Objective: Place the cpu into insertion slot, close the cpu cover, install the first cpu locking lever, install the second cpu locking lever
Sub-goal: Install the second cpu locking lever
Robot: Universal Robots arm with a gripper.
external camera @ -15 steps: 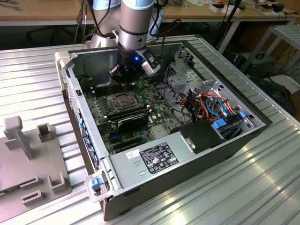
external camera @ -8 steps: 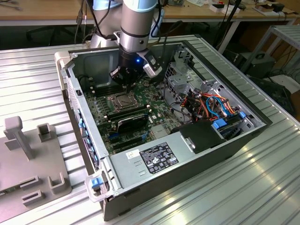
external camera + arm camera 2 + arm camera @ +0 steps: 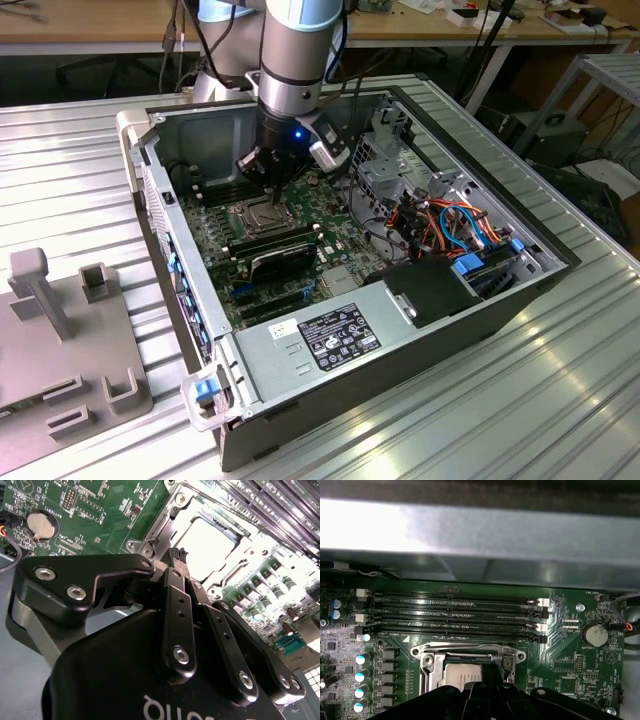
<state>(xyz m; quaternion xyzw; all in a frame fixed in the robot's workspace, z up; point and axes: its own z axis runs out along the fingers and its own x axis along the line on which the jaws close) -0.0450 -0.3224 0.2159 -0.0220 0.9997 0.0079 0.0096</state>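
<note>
- End effector (image 3: 181,555) fingers pressed together, we see, just above the cpu (image 3: 210,545) seated in the insertion slot (image 3: 465,672).
- We judge the cpu light, rigid, fragile (edges only).

Open computer case (image 3: 450,330) lies on ribbed metal bench (image 3: 560,400). Power supply (image 3: 330,340) fills case's near side. Orange and blue cables (image 3: 460,225) bundle toward exterior view's right. Grey fixture (image 3: 60,330) sits on bench at exterior view's left. Empty black memory slots (image 3: 455,612) run parallel; coin battery (image 3: 595,635) beside them.
</note>
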